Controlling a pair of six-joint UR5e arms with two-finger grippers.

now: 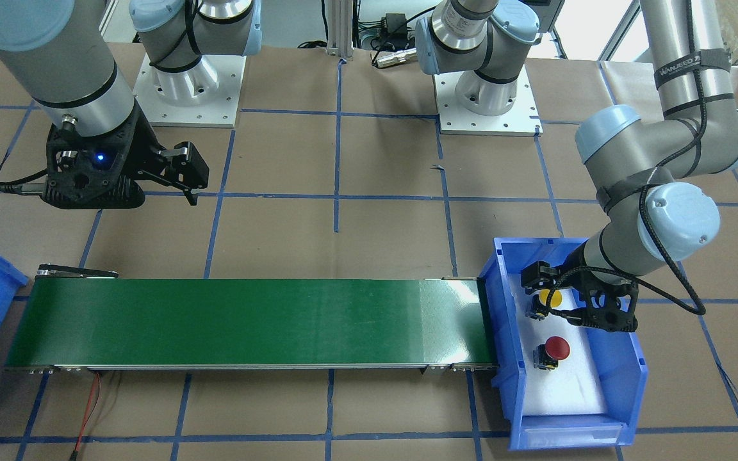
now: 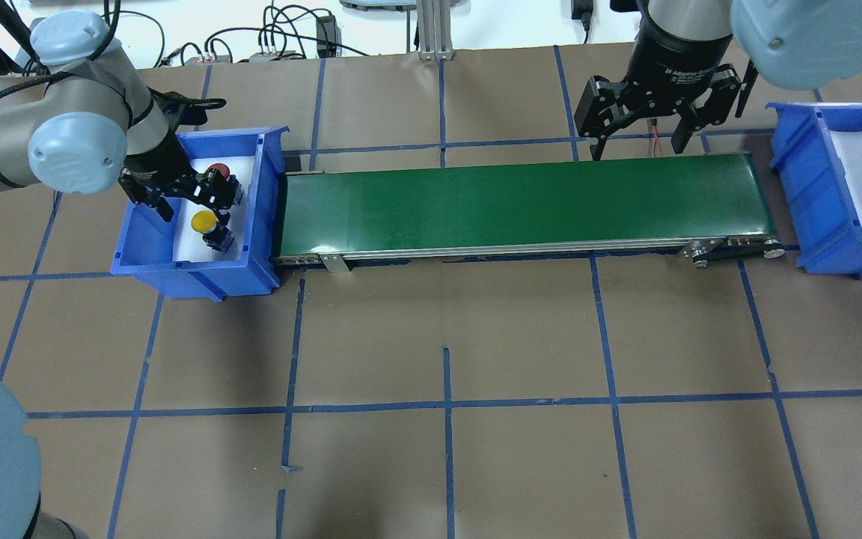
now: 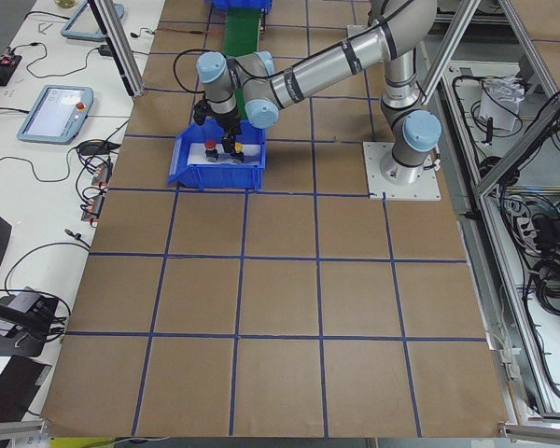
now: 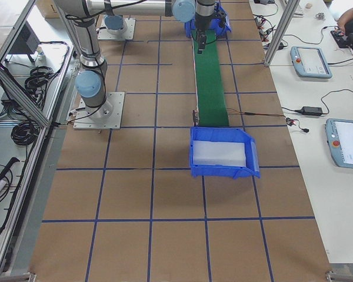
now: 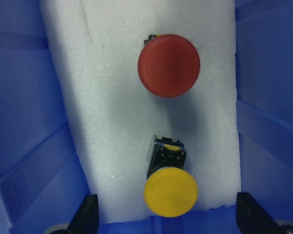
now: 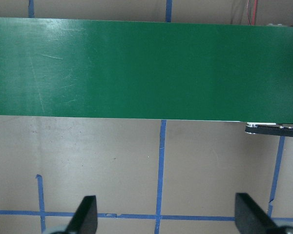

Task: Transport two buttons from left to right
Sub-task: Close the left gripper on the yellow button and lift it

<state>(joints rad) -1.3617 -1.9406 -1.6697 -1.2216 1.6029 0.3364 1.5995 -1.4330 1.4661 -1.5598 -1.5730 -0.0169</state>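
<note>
The yellow button (image 5: 170, 191) and the red button (image 5: 169, 65) stand apart on white foam in the left blue bin (image 2: 199, 136). My left gripper (image 5: 168, 217) is open above that bin, its fingertips (image 5: 88, 214) still higher than the yellow button and not touching it. They also show in the overhead view: the gripper (image 2: 191, 202), the yellow button (image 2: 203, 221) and the red button (image 2: 218, 171). In the front-facing view the gripper (image 1: 537, 294) hangs over the yellow button (image 1: 553, 298), with the red button (image 1: 557, 349) beside it. My right gripper (image 2: 638, 142) is open and empty, above the far edge of the belt's right end.
A green conveyor belt (image 2: 521, 202) runs between the left bin and a second blue bin (image 2: 805, 195) on the right, lined with white foam and holding nothing. The belt (image 6: 146, 68) carries nothing. Brown paper with blue tape lines (image 2: 446, 404) covers the table.
</note>
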